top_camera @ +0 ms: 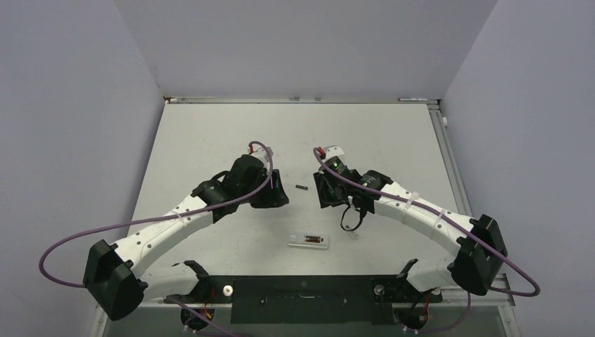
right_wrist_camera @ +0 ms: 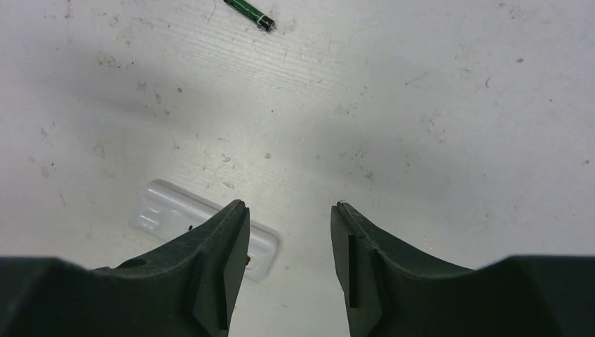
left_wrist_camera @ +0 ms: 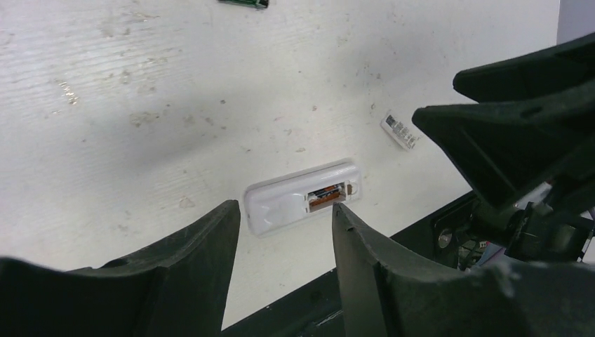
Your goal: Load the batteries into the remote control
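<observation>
The white remote control [top_camera: 309, 241] lies back up on the table near the front edge. It also shows in the left wrist view [left_wrist_camera: 288, 200] and the right wrist view [right_wrist_camera: 165, 207]. Its brownish recess holds one dark battery [left_wrist_camera: 327, 194]. A second battery [top_camera: 302, 188], dark green in the wrist views [right_wrist_camera: 251, 14], lies loose on the table between the two grippers. My left gripper [top_camera: 279, 196] [left_wrist_camera: 286, 208] is open and empty, above the table behind the remote. My right gripper [top_camera: 328, 195] [right_wrist_camera: 289, 207] is open and empty, to the right of the loose battery.
A small white labelled piece [left_wrist_camera: 401, 131] lies on the table right of the remote. The black base plate [top_camera: 302, 295] runs along the near edge. The right arm [left_wrist_camera: 519, 133] fills the right side of the left wrist view. Grey walls enclose the table.
</observation>
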Robot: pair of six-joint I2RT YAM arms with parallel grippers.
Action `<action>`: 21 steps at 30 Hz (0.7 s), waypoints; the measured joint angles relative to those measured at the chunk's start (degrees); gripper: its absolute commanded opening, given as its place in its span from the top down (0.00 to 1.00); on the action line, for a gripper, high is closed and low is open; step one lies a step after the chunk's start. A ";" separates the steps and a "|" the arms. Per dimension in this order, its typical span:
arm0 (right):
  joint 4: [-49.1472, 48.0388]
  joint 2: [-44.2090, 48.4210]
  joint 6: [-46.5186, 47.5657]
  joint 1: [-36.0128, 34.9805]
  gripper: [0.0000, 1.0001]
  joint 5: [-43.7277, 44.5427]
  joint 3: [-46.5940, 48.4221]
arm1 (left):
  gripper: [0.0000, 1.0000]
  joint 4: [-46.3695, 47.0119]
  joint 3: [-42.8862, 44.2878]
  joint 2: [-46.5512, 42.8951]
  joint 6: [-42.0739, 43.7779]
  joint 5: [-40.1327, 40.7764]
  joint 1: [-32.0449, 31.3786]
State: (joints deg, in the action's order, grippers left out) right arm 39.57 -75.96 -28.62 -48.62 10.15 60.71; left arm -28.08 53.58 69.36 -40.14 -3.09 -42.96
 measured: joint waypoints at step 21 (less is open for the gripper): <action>-10.82 -27.28 17.11 7.17 0.47 -15.21 13.92 | 0.41 -4.66 -9.53 -14.40 1.68 -4.87 7.08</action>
State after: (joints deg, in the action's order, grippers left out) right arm 28.75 -103.24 -11.51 -41.45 -5.06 74.63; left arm -32.73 44.05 54.96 -38.46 -7.97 -35.88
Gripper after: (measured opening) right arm 0.526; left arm 0.580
